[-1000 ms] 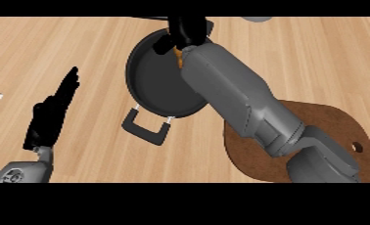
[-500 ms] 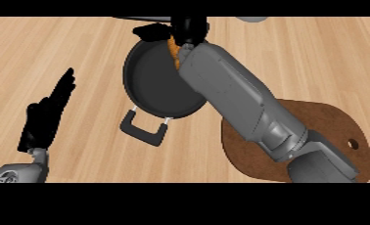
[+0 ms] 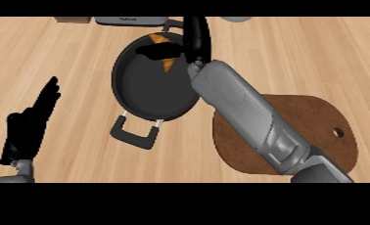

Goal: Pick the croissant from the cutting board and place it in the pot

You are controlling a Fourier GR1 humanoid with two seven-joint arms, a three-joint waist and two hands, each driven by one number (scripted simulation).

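Croissant, apparently lengthwise up-down, mostly hidden by right robot hand.

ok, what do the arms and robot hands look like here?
Both forearms are grey, smooth, rounded shells with seam lines between panels; the right forearm shows a darker grey segment near the lower edge. Each ends in a matte black robot hand: right, left. No cables or markings visible.

wooden counter | grey appliance top edge | brown box top-left
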